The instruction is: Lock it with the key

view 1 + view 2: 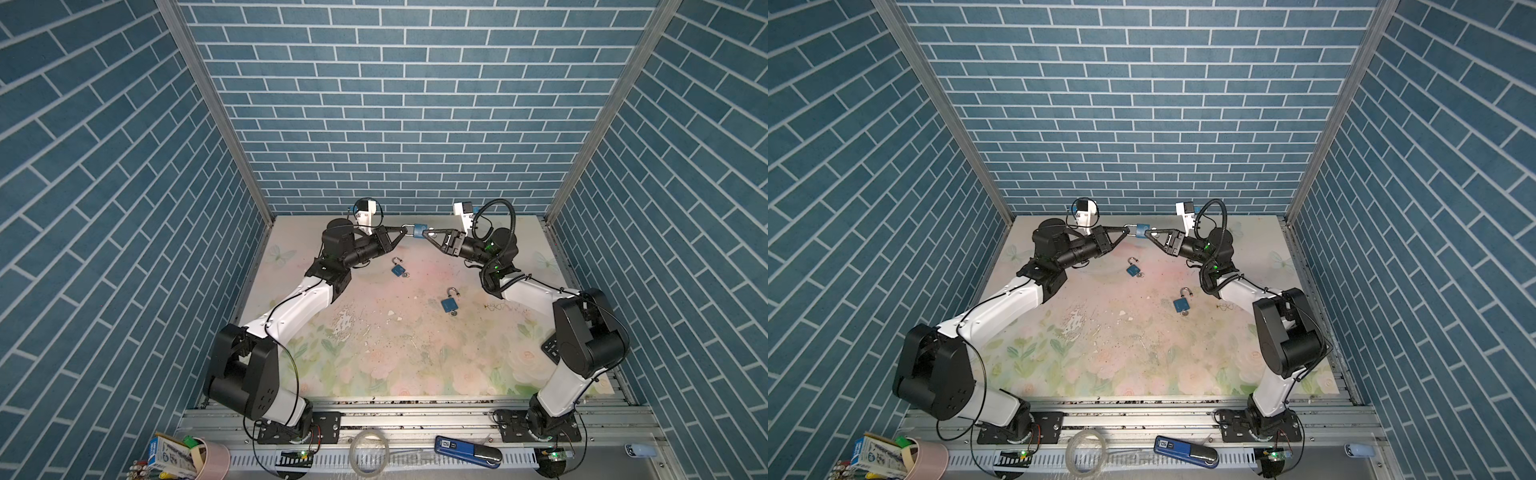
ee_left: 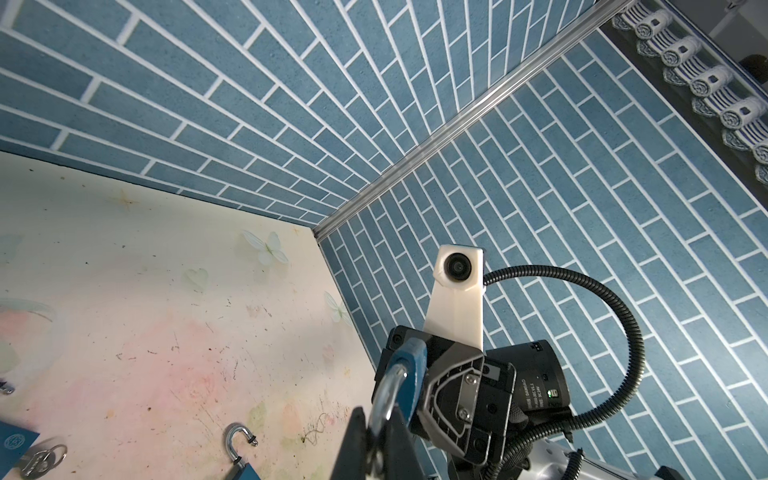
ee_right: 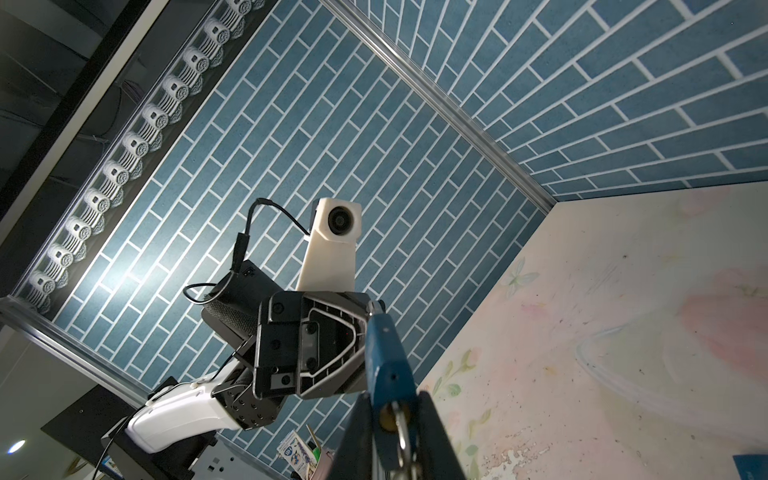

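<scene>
At the bottom edge of both top views a pink cup of odds and ends stands in front of the arm bases. Higher up, mid-frame, two spare locks lie on the flowered mat with their shackles swung open. Above them, close to the back wall, the blue padlock is held off the mat between both arms. The left gripper is clenched on its shackle, and the right gripper is clamped on the lock body at its bottom end.
</scene>
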Controlling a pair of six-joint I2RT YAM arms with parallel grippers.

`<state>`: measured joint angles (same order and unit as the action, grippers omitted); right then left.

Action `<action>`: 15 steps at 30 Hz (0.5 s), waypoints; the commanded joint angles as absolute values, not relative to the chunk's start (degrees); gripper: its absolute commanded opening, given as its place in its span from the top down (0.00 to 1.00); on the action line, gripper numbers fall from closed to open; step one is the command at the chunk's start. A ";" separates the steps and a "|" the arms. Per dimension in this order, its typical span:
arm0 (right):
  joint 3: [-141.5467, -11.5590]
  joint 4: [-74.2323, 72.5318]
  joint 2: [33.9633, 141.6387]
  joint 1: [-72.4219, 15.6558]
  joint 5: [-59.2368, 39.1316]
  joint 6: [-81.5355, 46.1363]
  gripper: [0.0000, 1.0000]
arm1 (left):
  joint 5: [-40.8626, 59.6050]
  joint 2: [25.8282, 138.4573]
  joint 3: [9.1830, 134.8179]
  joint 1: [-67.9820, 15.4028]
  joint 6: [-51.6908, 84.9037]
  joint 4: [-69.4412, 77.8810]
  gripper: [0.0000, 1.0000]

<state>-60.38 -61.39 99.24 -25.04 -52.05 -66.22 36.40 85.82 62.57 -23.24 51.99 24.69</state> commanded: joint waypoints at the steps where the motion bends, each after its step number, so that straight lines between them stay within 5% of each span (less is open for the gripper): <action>1: -63.99 -65.66 98.61 -26.96 -52.33 -65.67 1.00 | 39.09 88.20 63.35 -26.07 51.13 23.15 1.00; 15: -66.35 -65.19 101.34 -28.73 -54.96 -65.77 1.00 | 39.72 92.67 66.41 -30.51 53.65 26.52 1.00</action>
